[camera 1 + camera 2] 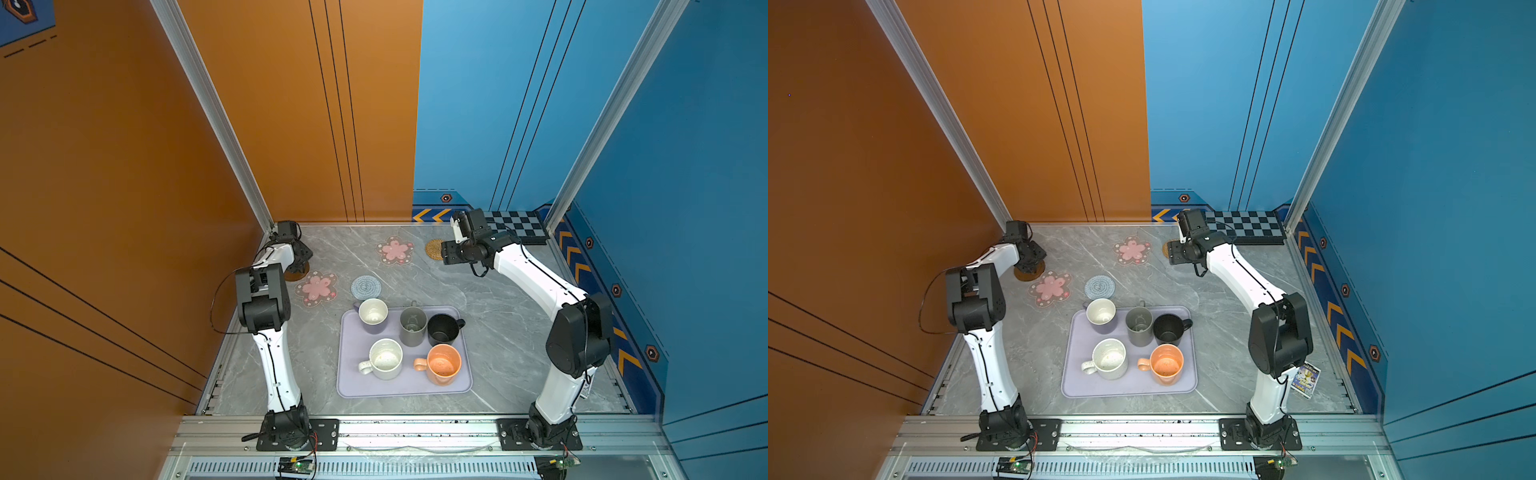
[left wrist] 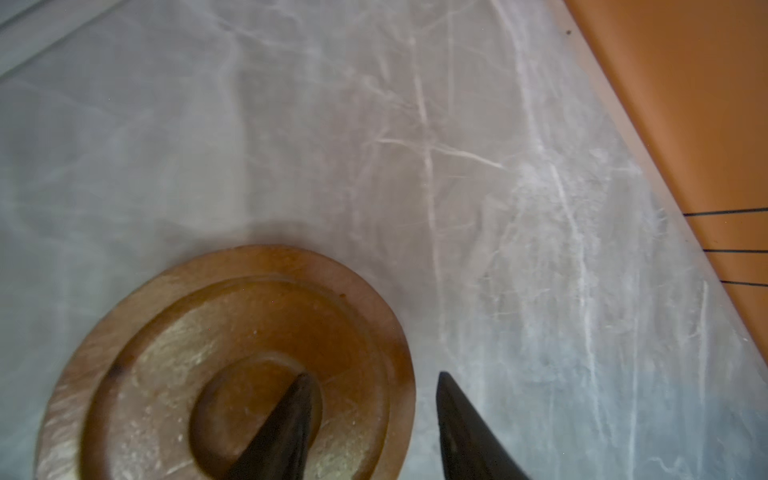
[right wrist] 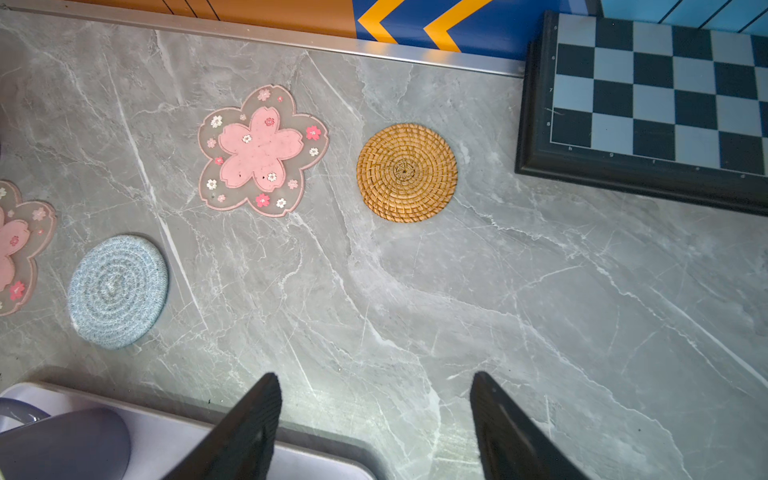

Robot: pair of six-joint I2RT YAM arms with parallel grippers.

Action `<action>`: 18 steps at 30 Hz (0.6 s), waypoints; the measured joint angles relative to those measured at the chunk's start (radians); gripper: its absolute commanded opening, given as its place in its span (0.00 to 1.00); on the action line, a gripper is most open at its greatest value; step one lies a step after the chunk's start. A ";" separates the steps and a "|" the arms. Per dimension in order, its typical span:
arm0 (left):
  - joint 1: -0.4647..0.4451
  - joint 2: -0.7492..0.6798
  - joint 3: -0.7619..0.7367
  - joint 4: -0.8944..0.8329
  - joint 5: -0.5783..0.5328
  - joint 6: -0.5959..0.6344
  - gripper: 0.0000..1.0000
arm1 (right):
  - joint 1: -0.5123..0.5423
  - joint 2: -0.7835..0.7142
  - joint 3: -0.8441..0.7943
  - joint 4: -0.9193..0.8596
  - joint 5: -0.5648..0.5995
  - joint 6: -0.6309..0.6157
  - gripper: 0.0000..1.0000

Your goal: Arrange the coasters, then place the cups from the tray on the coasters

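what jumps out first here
The orange mug glows among four others on the lavender tray at the front middle of the table. Behind it lie the far pink flower coaster and the near pink flower coaster. At the far left corner, the left gripper stands open astride the rim of the brown wooden disc.

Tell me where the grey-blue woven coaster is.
In both top views the grey-blue woven coaster lies left of centre, right of a pink flower coaster and just beyond the lavender mug on the tray.
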 measured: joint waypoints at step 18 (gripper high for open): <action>-0.161 0.188 0.288 0.006 0.109 -0.032 0.50 | -0.001 0.038 0.002 -0.007 0.002 -0.013 0.75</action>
